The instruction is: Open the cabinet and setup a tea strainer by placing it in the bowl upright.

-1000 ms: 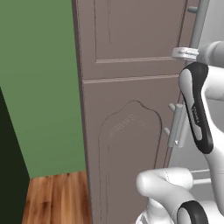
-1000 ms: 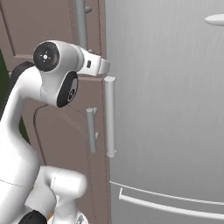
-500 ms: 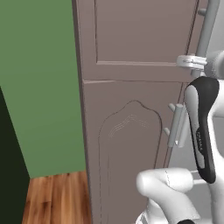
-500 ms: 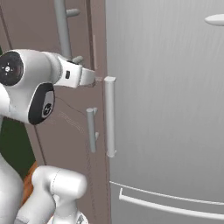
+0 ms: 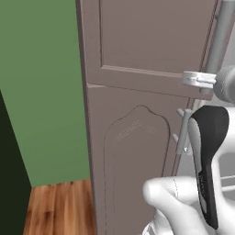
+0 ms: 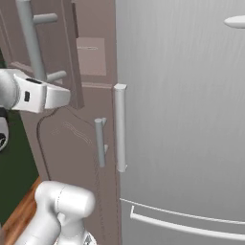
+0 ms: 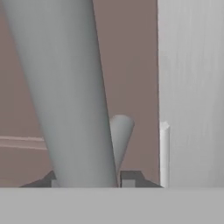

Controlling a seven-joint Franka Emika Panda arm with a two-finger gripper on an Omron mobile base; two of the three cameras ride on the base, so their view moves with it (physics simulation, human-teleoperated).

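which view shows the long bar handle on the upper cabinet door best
The hand view: the bar handle runs large between the gripper's dark fingertips, its mounting post behind. The right base view shows its lower length with two posts above the hand. The left base view catches a short stretch at the edge.

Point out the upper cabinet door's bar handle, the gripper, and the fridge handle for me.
bar handle (image 6: 29,40): right base view, on its grey shaft.
gripper (image 7: 89,178): hand view, between the tips, which straddle the bar.
fridge handle (image 6: 120,128): right base view, mid-length of the pale upright bar.
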